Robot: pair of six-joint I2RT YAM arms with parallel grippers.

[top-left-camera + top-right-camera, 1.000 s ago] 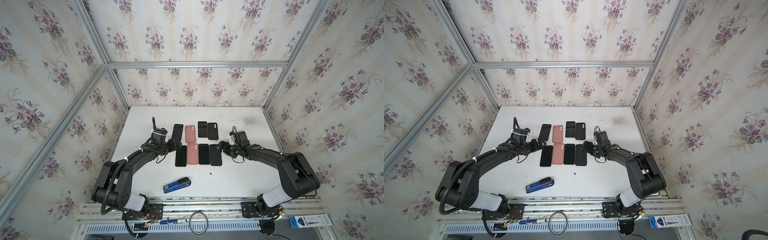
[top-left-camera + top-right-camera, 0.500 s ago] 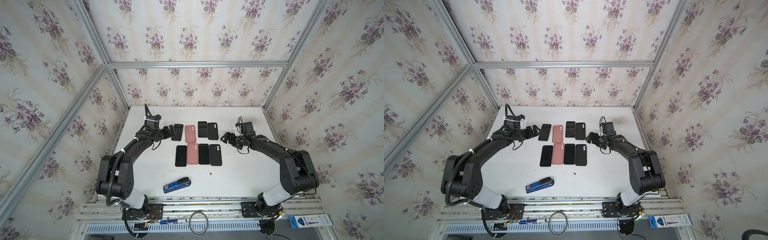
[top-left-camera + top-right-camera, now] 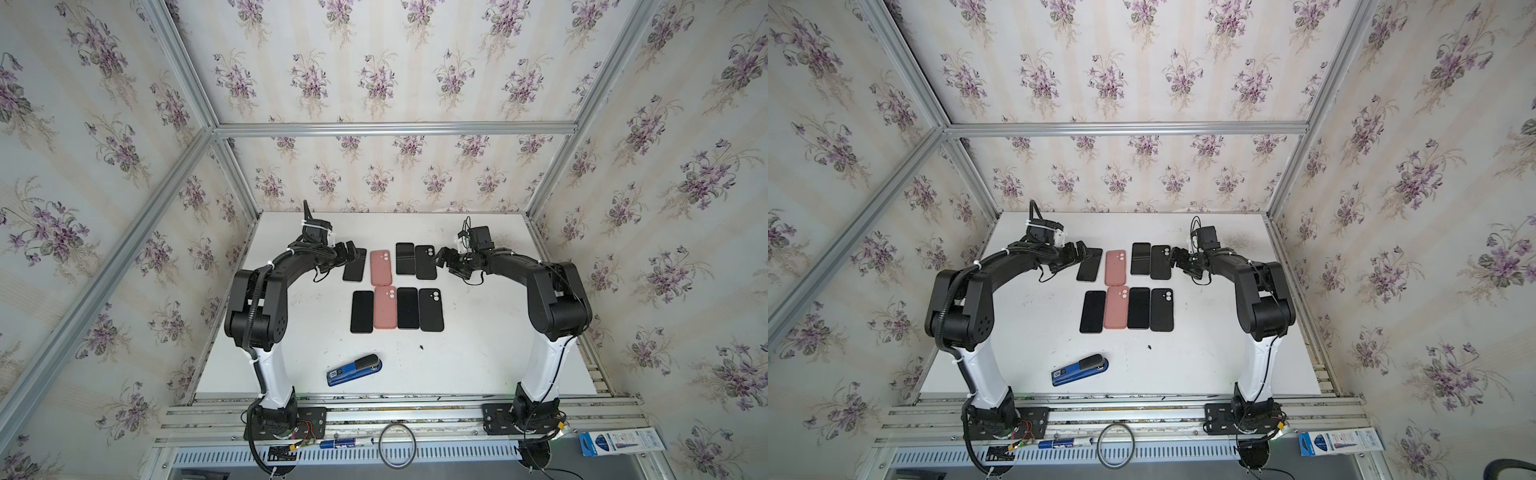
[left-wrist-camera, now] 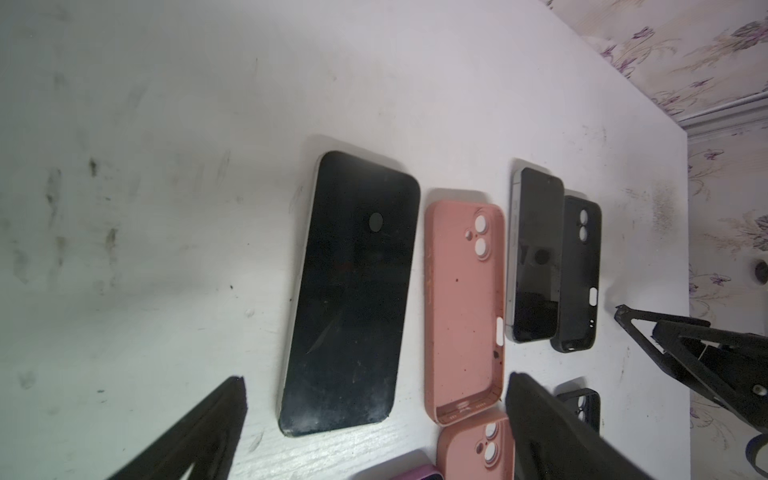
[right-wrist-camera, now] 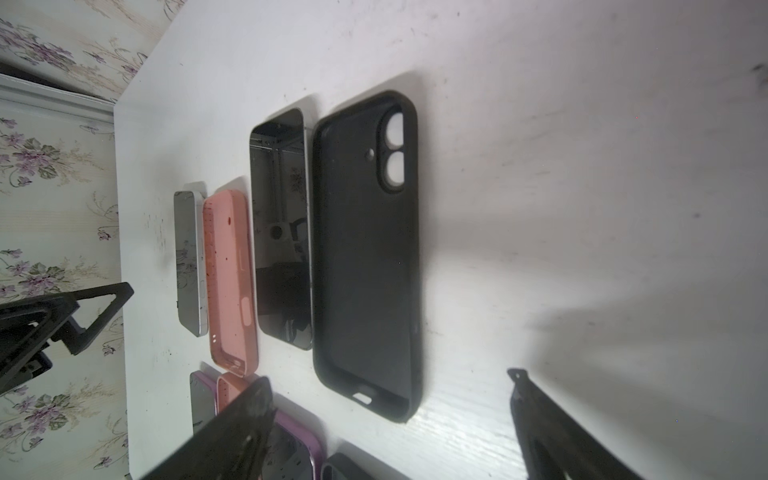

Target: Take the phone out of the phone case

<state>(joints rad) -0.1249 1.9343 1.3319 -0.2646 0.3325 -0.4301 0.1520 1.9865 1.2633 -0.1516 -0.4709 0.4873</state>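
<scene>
Wide and empty, left fingers (image 4: 199, 436) and right fingers (image 5: 232, 440) have moved to the far row, where the phone (image 4: 353, 291) already lies uncased.

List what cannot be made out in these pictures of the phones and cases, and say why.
Nearer pink case: left wrist view, cut off by the picture edge and a gripper finger.
Nearer black case: same view, mostly behind that finger.
Blue stapler: label too small to read in both top views.
</scene>
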